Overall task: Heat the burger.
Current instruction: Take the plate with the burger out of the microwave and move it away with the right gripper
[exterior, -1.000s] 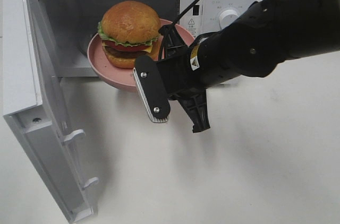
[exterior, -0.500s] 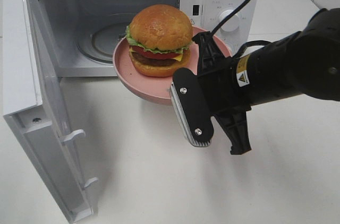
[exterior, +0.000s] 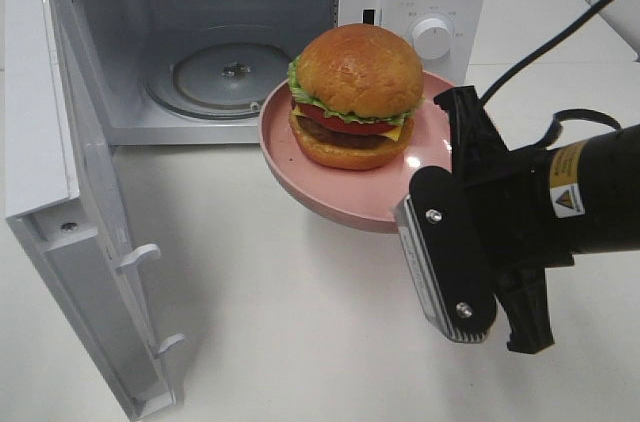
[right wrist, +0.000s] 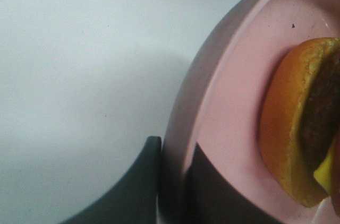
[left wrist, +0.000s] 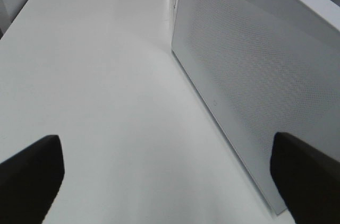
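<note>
The burger stands upright, bun top up, on the pink plate at frame centre. The right gripper pinches the plate's rim; the left gripper gapes, apparently empty.

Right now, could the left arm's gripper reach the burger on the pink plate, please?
Probably not readily: the left gripper, open, sits outside the microwave's open door, which stands between it and the burger held up on the plate by the right gripper.
</note>
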You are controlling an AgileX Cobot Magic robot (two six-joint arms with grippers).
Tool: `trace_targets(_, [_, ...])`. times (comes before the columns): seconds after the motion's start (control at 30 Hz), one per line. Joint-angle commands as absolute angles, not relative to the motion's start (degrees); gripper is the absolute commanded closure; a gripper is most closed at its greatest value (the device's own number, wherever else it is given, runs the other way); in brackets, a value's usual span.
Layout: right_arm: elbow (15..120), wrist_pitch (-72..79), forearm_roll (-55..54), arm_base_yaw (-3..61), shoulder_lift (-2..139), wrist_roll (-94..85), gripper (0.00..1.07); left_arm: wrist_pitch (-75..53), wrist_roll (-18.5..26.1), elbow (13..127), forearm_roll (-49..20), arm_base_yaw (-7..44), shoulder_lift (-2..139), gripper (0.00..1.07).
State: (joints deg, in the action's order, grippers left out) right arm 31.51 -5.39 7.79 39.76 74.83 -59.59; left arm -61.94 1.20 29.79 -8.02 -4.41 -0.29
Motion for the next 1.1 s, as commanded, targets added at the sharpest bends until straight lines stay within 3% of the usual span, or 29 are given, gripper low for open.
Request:
trace_targets(0.03, [29.68,-4.3,8.08,39.59,69.67,-57.64,1.07,-61.31,1.2,29.62,-8.31,-4.53,-1.26,0.09])
trace_targets(0.67, [26.87,-18.33,14.78,39.59,57.41,-44.12,1.07,-61.31,1.2,29.62,-8.31,-4.53,-1.26,0.09])
trace_targets(0.93, [26.87,-27.85,33.86,39.59,57.41,-16.16,1.07,-61.31,1.2,29.62,-8.31,-4.53,-1.26,0.09])
trace_targets(1.1, [26.87,-32.26,39.99,39.59,57.41,-3.95,1.07,-61.31,1.2,29.62,-8.31,-4.53,-1.26,0.09])
